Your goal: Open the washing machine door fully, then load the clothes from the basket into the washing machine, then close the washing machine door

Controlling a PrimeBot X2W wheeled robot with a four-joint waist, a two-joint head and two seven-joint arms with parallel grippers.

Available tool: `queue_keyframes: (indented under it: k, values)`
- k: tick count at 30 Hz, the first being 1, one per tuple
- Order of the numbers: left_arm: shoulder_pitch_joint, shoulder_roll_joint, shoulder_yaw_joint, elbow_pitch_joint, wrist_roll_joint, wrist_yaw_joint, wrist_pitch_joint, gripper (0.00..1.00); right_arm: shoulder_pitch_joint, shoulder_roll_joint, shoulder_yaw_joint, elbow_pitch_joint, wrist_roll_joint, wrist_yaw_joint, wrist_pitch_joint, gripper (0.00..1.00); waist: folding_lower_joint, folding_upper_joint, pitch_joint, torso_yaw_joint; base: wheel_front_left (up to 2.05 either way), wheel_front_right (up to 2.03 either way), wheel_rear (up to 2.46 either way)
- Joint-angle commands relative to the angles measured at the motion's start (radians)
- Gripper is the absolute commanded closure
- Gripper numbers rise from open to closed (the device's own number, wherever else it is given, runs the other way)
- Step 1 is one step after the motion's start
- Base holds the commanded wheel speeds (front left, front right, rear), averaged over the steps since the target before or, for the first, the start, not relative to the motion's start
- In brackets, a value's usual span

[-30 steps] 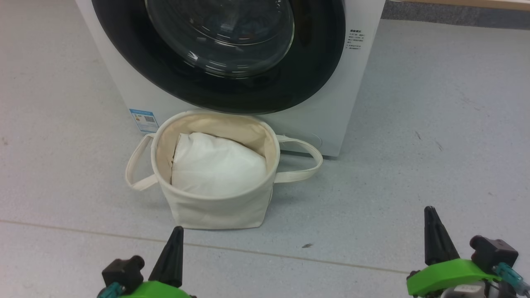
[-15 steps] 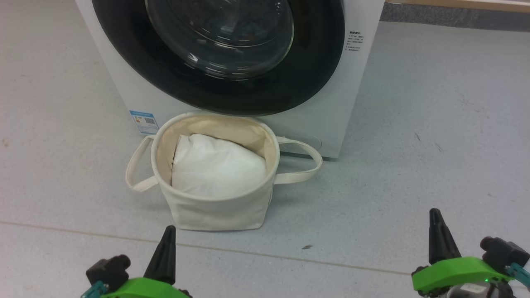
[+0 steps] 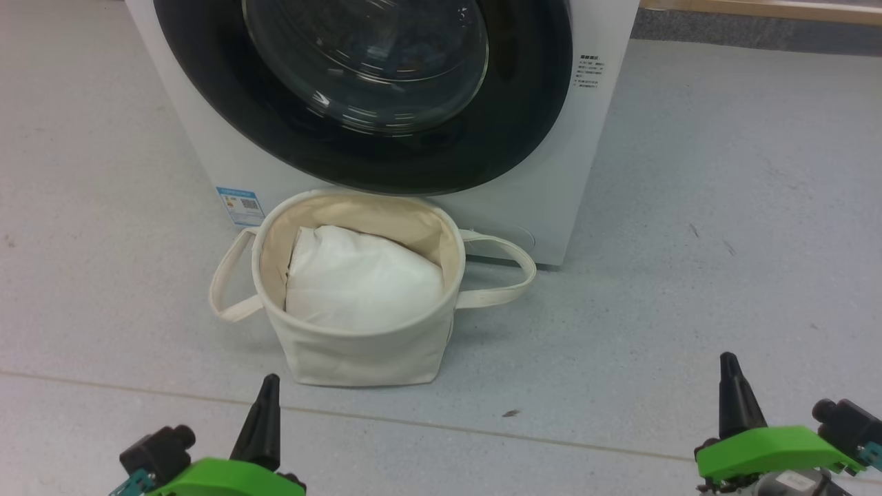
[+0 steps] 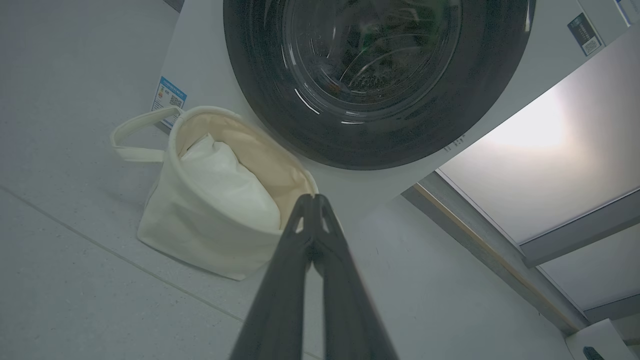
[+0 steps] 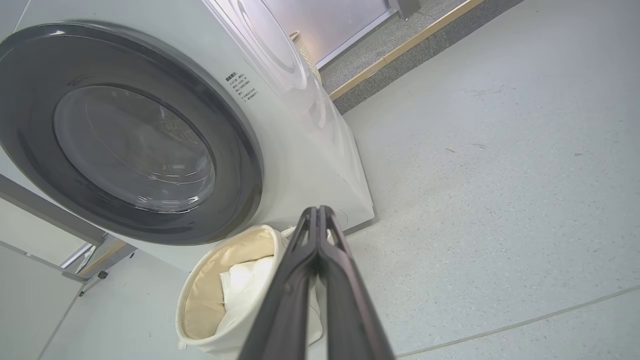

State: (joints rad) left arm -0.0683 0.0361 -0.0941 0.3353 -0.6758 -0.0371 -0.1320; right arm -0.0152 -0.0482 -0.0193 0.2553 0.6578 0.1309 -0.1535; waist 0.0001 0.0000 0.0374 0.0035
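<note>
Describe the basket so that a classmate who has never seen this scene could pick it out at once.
Find the white washing machine with its big black-rimmed door. On the grey floor right in front of it, below the door, stands the basket. It is a round cream fabric tub with two loop handles and a plain white bundle inside.

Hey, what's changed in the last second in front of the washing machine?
The left gripper drifted toward the head view's left, and the right gripper drifted right and a bit lower. Both are shut and hold nothing. The whole picture shifted slightly, so the camera moved too. Unchanged: the washing machine door closed, the basket in place, the white bundle inside it.
</note>
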Motion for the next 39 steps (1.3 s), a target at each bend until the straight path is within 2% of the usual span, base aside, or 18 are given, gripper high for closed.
queue_keyframes:
  k: [1,39]
  values:
    - [-0.039,0.005,0.025,-0.037,-0.035,-0.010,0.008,1.00,-0.048,-0.018,0.000,-0.028,0.040,0.000,0.008,1.00,0.0000,0.0000,-0.001,0.000,0.00,0.00,0.00]
    - [-0.039,0.009,0.109,-0.061,-0.448,-0.048,0.117,1.00,-0.067,-0.023,-0.026,-0.021,0.472,0.000,0.113,1.00,0.0000,0.0000,-0.016,-0.002,0.00,0.00,0.00]
